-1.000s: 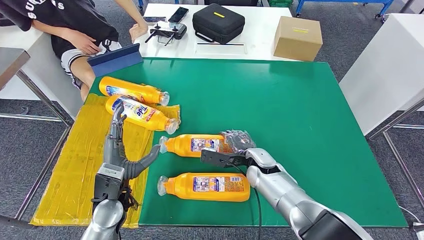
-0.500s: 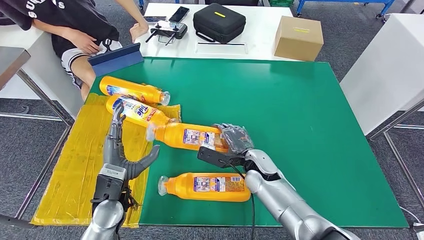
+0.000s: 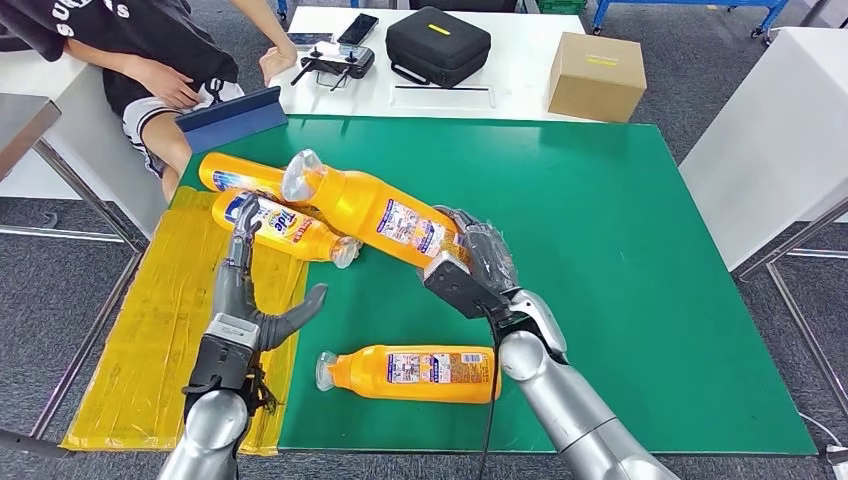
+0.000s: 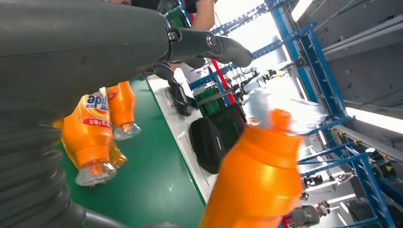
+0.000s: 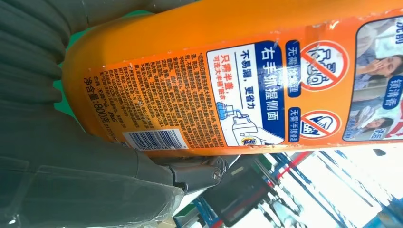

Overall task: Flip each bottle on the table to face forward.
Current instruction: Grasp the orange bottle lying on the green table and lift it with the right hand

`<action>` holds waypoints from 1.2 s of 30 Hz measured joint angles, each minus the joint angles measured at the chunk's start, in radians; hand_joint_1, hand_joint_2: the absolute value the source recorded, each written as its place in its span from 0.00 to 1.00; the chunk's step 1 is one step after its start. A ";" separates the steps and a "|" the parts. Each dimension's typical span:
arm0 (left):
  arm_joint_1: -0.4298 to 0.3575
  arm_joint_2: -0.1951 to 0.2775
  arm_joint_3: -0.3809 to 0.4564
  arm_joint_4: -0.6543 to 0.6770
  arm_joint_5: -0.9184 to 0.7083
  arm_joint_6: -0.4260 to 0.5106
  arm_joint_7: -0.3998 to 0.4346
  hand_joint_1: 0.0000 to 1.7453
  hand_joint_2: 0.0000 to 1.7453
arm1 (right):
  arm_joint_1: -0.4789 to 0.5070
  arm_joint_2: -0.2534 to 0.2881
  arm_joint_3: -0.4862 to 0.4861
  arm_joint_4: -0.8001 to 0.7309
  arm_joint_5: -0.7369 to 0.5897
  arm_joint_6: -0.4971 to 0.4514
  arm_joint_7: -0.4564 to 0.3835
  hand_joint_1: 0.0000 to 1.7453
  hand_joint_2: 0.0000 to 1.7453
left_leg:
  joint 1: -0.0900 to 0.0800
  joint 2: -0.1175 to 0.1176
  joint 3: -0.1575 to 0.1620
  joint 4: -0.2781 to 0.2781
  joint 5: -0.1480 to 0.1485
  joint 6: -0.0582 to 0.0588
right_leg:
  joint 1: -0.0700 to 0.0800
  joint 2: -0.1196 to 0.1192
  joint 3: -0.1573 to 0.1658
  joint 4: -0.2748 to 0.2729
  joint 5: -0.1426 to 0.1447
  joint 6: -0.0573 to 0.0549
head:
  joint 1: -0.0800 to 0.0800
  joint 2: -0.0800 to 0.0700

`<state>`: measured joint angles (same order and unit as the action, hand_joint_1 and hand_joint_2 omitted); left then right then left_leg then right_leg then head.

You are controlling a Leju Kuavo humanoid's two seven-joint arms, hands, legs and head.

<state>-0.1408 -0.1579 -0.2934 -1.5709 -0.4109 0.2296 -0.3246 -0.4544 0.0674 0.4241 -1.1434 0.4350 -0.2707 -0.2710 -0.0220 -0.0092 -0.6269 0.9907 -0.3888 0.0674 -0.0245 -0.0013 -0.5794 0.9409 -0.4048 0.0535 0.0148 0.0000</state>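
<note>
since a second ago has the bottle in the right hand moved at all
Yes. The held bottle has been lifted off the green table by the right hand; its cap end now rises toward the two bottles by the yellow sheet.

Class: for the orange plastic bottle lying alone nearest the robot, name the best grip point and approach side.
Grip the orange plastic bottle around its broad labelled middle, coming from above; it lies flat, cap pointing toward the robot's left, with bare green table around it.

My head cam looks down over the table (image 3: 600,220); both wrist cams sit close, sharing the lifted bottle (image 3: 380,212) with it.
</note>
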 joint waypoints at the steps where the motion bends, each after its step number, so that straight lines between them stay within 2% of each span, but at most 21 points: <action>1: -0.009 0.000 -0.004 0.001 0.008 -0.008 0.008 0.00 1.00 | 0.003 0.009 -0.004 0.007 -0.012 -0.012 -0.017 1.00 1.00 | 0.000 0.000 0.000 0.000 0.000 0.000 | 0.000 0.000 0.000 0.000 0.000 0.000 | 0.000 0.000; 8: -0.099 0.000 -0.049 0.042 0.139 -0.077 0.067 0.00 1.00 | -0.009 0.084 -0.011 0.114 -0.081 -0.058 -0.092 1.00 1.00 | 0.000 0.000 0.000 0.000 0.000 0.000 | 0.000 0.000 0.000 0.000 0.000 0.000 | 0.000 0.000; 16: -0.169 -0.001 -0.090 0.113 0.328 -0.217 0.125 0.00 1.00 | -0.063 0.164 -0.011 0.257 -0.112 -0.076 -0.123 1.00 1.00 | 0.000 0.000 0.000 0.000 0.000 0.000 | 0.000 0.000 0.000 0.001 0.000 0.000 | 0.000 0.000; 23: -0.190 -0.004 -0.100 0.146 0.369 -0.244 0.142 0.00 1.00 | -0.085 0.193 -0.009 0.323 -0.111 -0.085 -0.132 1.00 1.00 | 0.000 0.000 -0.001 0.000 0.000 0.000 | 0.000 0.000 0.000 0.001 0.000 0.000 | 0.000 0.000; 32: -0.240 -0.021 -0.122 0.196 0.426 -0.256 0.164 0.00 1.00 | -0.141 0.250 0.020 0.423 -0.109 -0.153 -0.175 1.00 1.00 | 0.000 0.000 -0.001 0.000 0.000 0.000 | 0.000 0.000 -0.001 0.001 0.000 0.000 | 0.000 0.000; 36: -0.259 -0.027 -0.124 0.215 0.459 -0.257 0.174 0.00 1.00 | -0.149 0.262 0.037 0.439 -0.087 -0.211 -0.198 1.00 1.00 | 0.000 0.000 -0.001 0.000 0.000 0.000 | 0.000 0.000 -0.001 0.001 0.000 0.000 | 0.000 0.000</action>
<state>-0.3998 -0.1851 -0.4172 -1.3561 0.0482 -0.0271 -0.1508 -0.6036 0.3295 0.4606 -0.7042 0.3479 -0.4819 -0.4694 -0.0219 -0.0090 -0.6281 0.9907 -0.3884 0.0673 -0.0246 -0.0015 -0.5805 0.9421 -0.4048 0.0535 0.0150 0.0000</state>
